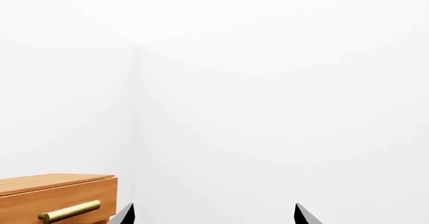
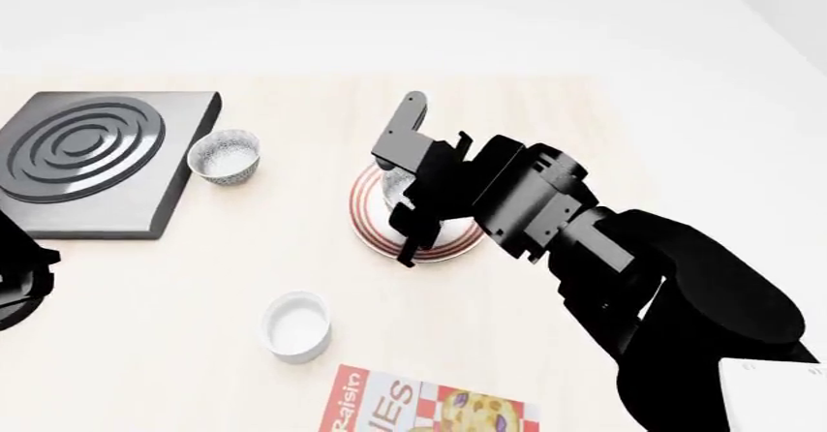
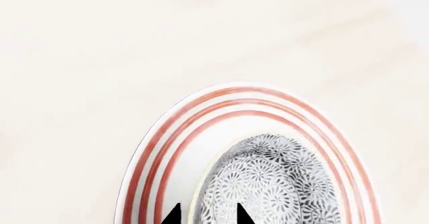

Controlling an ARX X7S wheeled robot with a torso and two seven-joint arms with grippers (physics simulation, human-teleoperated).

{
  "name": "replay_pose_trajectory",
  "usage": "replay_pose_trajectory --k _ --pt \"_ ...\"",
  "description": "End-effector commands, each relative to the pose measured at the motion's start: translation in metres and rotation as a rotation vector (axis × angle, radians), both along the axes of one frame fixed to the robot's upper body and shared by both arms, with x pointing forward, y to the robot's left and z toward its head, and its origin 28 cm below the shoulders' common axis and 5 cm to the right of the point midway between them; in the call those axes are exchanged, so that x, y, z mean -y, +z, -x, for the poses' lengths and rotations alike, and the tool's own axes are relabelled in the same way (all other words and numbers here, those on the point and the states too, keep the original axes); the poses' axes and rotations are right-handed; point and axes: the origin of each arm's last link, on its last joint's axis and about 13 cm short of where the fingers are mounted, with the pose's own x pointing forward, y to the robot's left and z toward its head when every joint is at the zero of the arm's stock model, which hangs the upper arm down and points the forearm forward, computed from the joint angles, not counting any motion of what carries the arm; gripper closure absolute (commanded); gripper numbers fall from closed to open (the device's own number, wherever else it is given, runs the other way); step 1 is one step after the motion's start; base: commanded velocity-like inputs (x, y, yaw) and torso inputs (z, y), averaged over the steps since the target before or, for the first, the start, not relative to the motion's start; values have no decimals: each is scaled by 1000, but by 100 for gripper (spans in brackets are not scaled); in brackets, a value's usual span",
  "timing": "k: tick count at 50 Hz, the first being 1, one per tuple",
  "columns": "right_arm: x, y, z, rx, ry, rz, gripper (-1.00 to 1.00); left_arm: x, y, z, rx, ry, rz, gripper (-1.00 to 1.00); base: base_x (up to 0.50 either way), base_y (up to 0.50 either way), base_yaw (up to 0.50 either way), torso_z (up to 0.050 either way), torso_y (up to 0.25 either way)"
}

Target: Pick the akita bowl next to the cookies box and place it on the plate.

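We see the akita bowl point(image 3: 272, 184), round with a grey-and-white floral speckle, sitting inside the plate point(image 3: 150, 169) with red rings, on the pale matte counter point(image 2: 543, 112). Our right claw point(image 3: 206, 215) pinches the bowl's rim. Our left claw point(image 1: 213, 215) hangs spread, grasping nothing. Bare counter surrounds the plate; the cookies box point(image 2: 427, 405) lies near the counter's front edge.

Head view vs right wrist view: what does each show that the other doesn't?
Head only: the right gripper from outside, a second speckled bowl, a white cup, the cookies box, a ringed grey slab.
Right wrist only: the akita bowl close up, its rim between the fingertips.
Both: the plate on the pale table.
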Motion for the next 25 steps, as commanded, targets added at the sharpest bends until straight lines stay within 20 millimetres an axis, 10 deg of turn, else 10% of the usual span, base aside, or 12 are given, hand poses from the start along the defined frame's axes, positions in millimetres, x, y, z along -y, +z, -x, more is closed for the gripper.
replay_pose_trajectory --k 1,13,25 --pt "-1 4 -1 25 5 -8 -100 0 0 1 3 0 4 -100 0 0 0 0 0" --pt "-2 11 1 28 23 -45 -100 -1 1 2 5 1 8 -100 0 0 0 0 0" --pt "1 76 9 74 103 -457 -100 -1 0 1 2 -1 6 -100 0 0 0 0 0"
